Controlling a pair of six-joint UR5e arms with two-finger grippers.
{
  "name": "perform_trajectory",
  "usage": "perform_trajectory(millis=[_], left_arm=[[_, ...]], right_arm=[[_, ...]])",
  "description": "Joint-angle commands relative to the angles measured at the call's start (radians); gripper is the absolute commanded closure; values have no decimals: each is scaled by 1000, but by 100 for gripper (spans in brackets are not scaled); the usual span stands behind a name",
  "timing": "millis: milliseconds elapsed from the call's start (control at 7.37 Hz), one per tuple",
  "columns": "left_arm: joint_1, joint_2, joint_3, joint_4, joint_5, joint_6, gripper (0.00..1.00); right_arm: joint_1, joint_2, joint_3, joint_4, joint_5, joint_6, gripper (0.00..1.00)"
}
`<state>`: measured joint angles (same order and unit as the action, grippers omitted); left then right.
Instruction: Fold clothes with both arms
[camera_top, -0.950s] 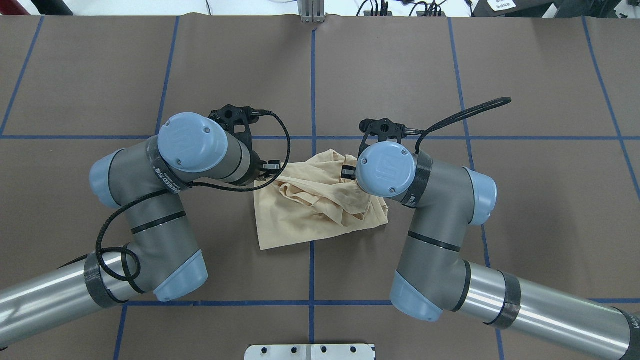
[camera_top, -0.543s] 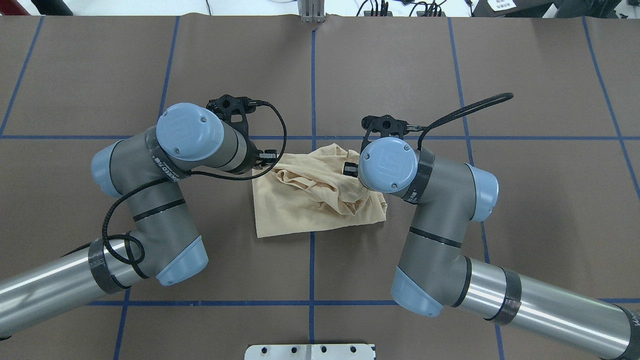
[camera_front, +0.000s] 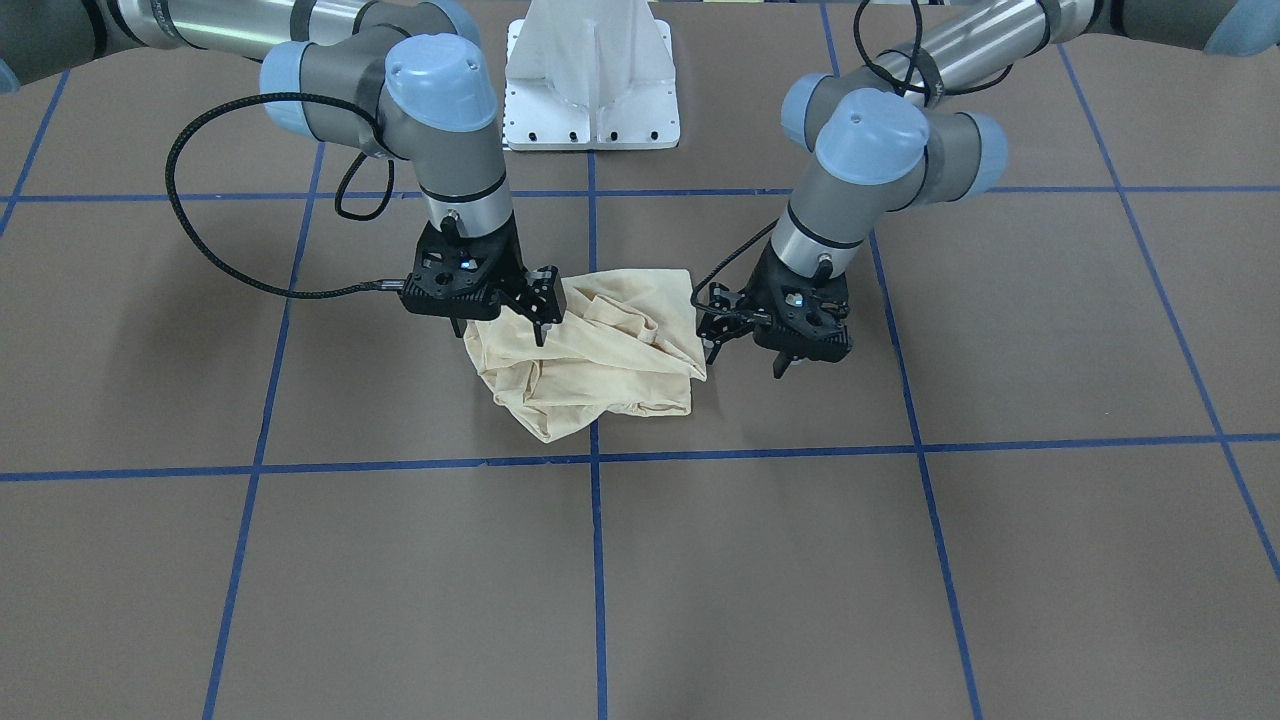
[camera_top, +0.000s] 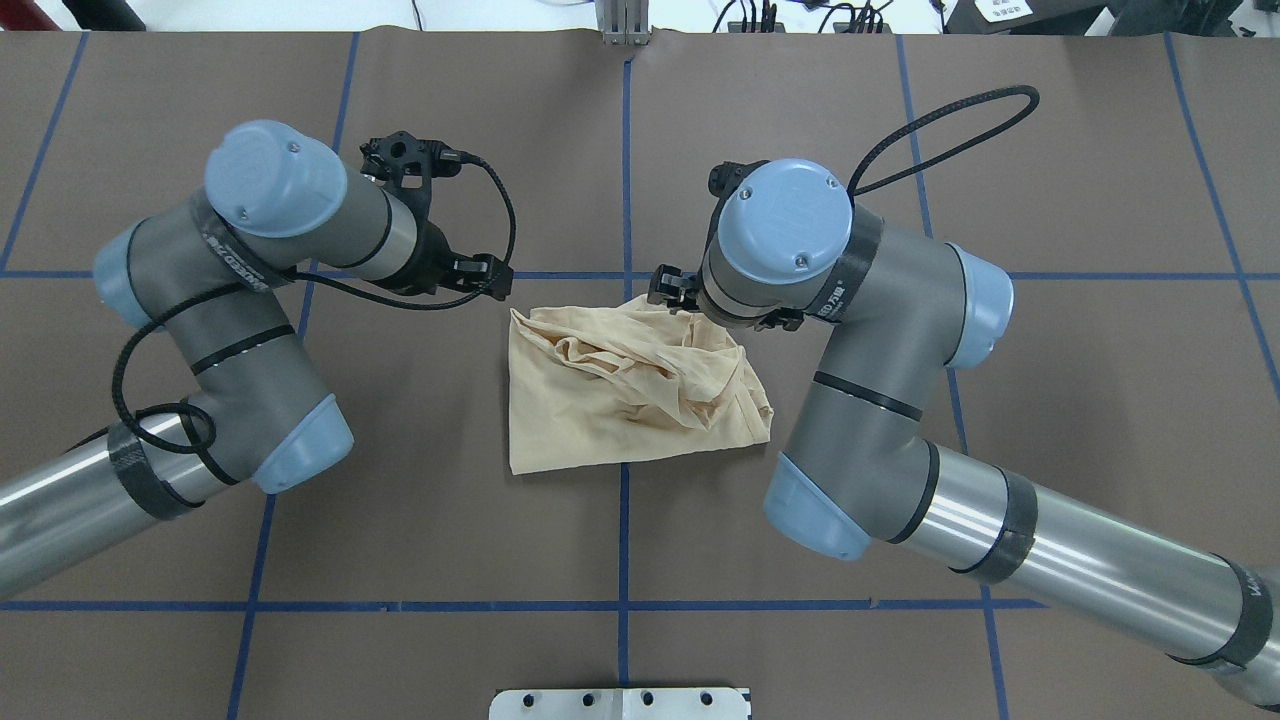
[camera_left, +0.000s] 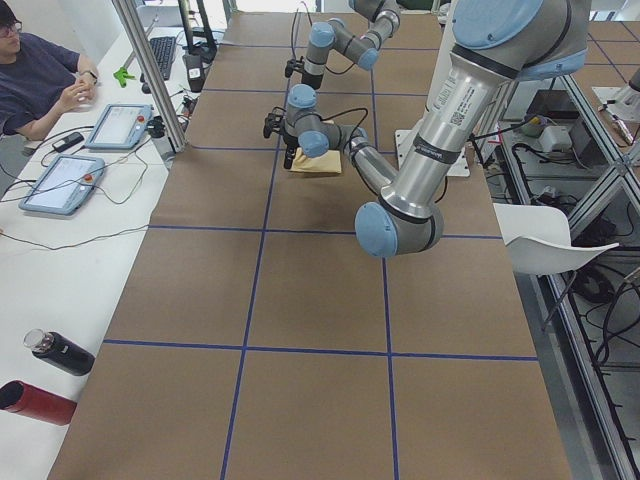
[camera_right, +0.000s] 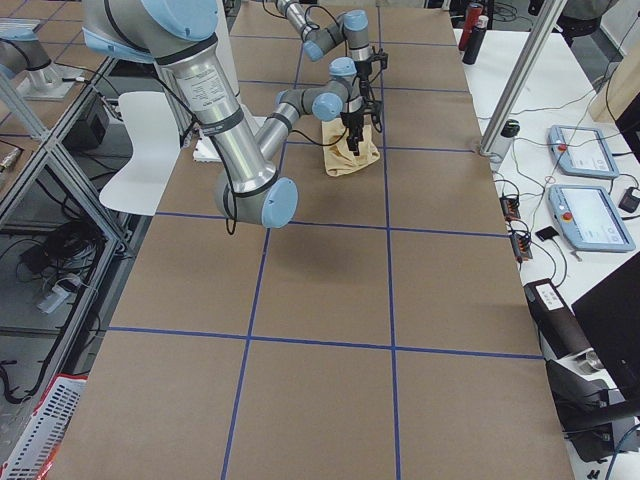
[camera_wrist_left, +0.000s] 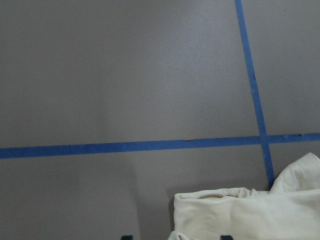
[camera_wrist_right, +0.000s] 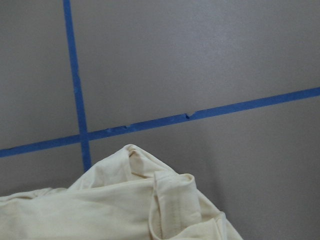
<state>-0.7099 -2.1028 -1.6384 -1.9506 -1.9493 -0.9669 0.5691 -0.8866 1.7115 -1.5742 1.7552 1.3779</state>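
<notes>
Pale cream shirt (camera_top: 600, 430) lies in a loose heap near the middle of the brown table (camera_top: 900, 150). It straddles one blue tape line (camera_top: 625, 150) and sits just on the robot's side of the crossing line. The edge nearest the robot lies fairly flat and straight, while the far half is bunched into ridges and overlapping folds. No print or label shows, so the face is probably turned in or under. Left gripper (camera_front: 746, 358) hangs just beside the shirt's far corner on its own side, fingers pointing down, spread wide and empty. The left wrist view shows two dark tips well apart at its lower border, with the cloth's rolled edge between and beyond them. My reading is that it stands off the cloth with room to come down on that corner. Right gripper (camera_front: 500, 333) sits over the opposite far edge, raised well above the fabric. Its fingers are not pinching the shirt but parted above it. The right wrist view shows only a hem fold and a cuff-like band, no fingertips. With the arms flanking the heap at its two far corners, this looks like the setup for a paired hold to lift and spread it. Folding proper is not yet begun. Thin fabric is likely to sag and cling.
</notes>
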Motion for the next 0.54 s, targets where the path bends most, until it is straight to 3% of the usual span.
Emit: perform_trajectory(millis=[0,407], left_arm=[[-39,35,-6,-2,-20,117,0],[-39,36,-8,-2,-20,116,0]], right_arm=[[-44,49,63,-124,4,38,1],[-225,48,45,-174,-95,179,5]])
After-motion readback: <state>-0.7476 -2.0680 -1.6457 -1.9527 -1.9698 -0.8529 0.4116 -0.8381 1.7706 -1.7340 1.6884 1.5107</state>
